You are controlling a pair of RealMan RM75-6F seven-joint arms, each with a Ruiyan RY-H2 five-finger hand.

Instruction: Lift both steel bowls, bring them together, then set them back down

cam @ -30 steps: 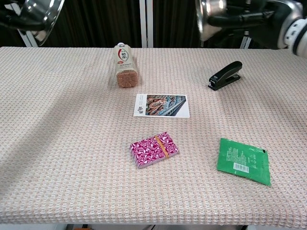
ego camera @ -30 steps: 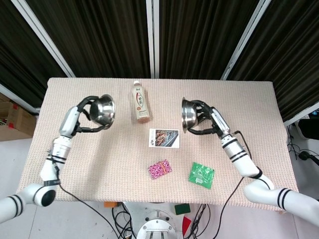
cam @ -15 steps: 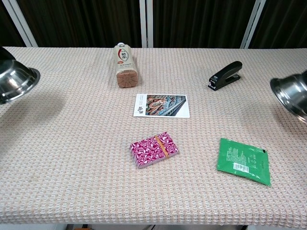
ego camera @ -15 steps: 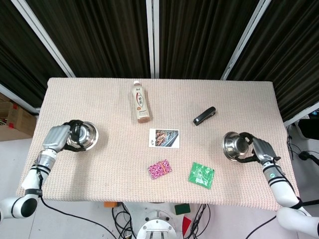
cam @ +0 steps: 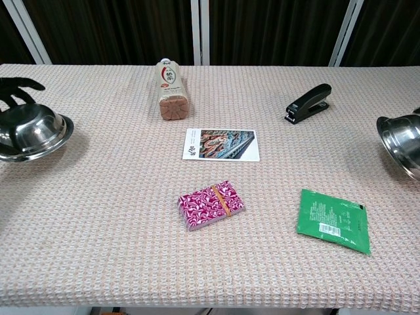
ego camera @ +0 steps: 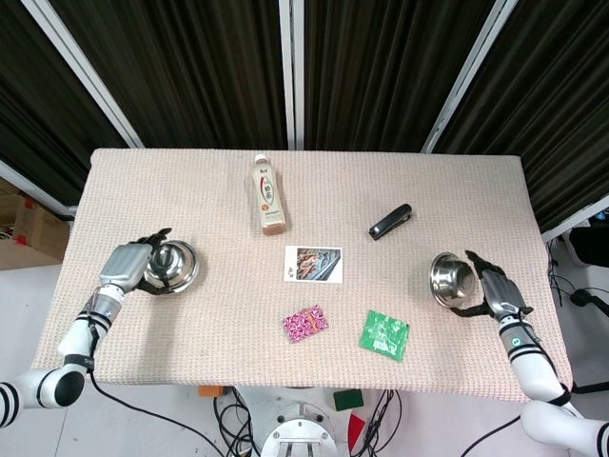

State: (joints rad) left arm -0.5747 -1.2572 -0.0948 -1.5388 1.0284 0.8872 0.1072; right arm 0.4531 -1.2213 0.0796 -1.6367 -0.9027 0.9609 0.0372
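Observation:
The left steel bowl [ego camera: 173, 267] sits on the table near its left edge, also seen as the left steel bowl [cam: 29, 134] in the chest view. My left hand [ego camera: 128, 265] is beside its outer rim, and its fingers [cam: 18, 87] are spread just above the bowl without gripping it. The right steel bowl [ego camera: 452, 279] is near the right edge, tilted with its opening toward the table's middle. My right hand [ego camera: 497, 293] is at its outer rim, fingers spread open. In the chest view only part of the right steel bowl [cam: 401, 141] shows at the frame edge.
A bottle [ego camera: 269, 195] lies at the back centre and a black stapler [ego camera: 391, 221] at the back right. A photo card [ego camera: 313, 264], a pink packet [ego camera: 305, 322] and a green sachet [ego camera: 384, 334] lie between the bowls.
Both bowls came down from the raised middle position to the table's sides. The left bowl now rests on the cloth and my left hand has spread its fingers off it.

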